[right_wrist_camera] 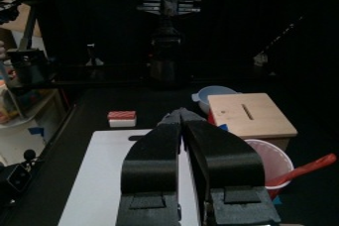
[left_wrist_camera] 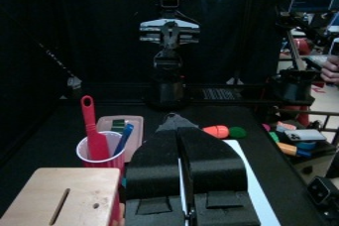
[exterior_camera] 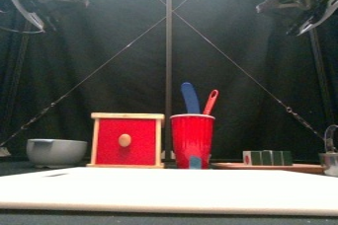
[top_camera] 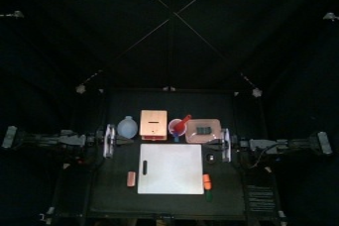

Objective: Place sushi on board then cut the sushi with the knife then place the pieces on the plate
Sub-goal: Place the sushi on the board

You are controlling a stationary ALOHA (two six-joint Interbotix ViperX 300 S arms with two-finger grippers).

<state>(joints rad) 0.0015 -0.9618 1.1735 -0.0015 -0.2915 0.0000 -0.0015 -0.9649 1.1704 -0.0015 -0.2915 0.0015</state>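
Note:
The dark green sushi roll (top_camera: 207, 131) (exterior_camera: 268, 157) lies on the pink plate (top_camera: 212, 123) (exterior_camera: 301, 167) at the back right. Left of it stands the red cup (top_camera: 176, 127) (exterior_camera: 193, 141), holding a blue knife (exterior_camera: 191, 98) and a red knife (exterior_camera: 211, 101). The white cutting board (top_camera: 173, 169) (exterior_camera: 169, 190) lies bare at the front middle. My left gripper (top_camera: 113, 139) (left_wrist_camera: 177, 121) hangs shut and empty at the table's left side. My right gripper (top_camera: 225, 141) (right_wrist_camera: 185, 117) hangs shut and empty at the right side. Both are high above the table and apart from everything.
A wooden box (top_camera: 155, 124) (exterior_camera: 128, 140) with a red drawer front stands left of the cup, and a blue-grey bowl (top_camera: 127, 127) (exterior_camera: 57, 151) left of the box. One small toy food (top_camera: 130, 177) lies at the board's left edge, another toy food (top_camera: 207, 181) at its right.

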